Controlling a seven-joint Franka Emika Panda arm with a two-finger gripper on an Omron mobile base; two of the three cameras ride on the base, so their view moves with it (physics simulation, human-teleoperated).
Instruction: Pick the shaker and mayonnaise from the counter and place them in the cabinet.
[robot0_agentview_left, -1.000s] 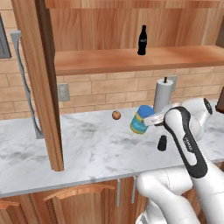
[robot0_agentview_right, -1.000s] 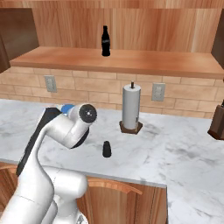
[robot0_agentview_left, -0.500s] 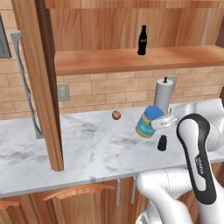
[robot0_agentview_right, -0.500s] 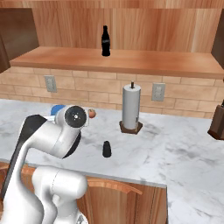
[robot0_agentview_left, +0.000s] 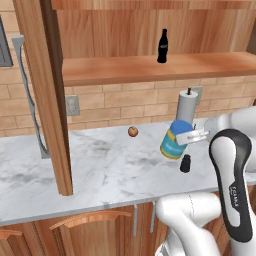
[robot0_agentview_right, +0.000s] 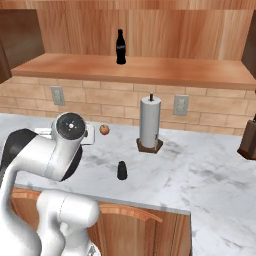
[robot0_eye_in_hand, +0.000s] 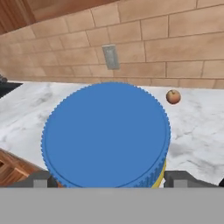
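The mayonnaise (robot0_agentview_left: 173, 141) hangs tilted above the bench (robot0_agentview_left: 100, 165), clamped across its body in the hand (robot0_agentview_left: 192, 136), the blue lid facing the hand's camera. The stout jar is probably rigid, smooth and fairly heavy, so a firm hold low on the body suits it. Just beside it on the bench stands the shaker (robot0_agentview_left: 185, 163), small and light, best pinched around its middle. The cabinet (robot0_agentview_left: 150, 67) shelf above carries a cola bottle (robot0_agentview_left: 162, 46).

The counter (robot0_agentview_left: 100, 165) carries the shaker (robot0_agentview_left: 185, 163), a paper-towel roll (robot0_agentview_right: 149, 122) and a small brown fruit (robot0_agentview_left: 133, 131).
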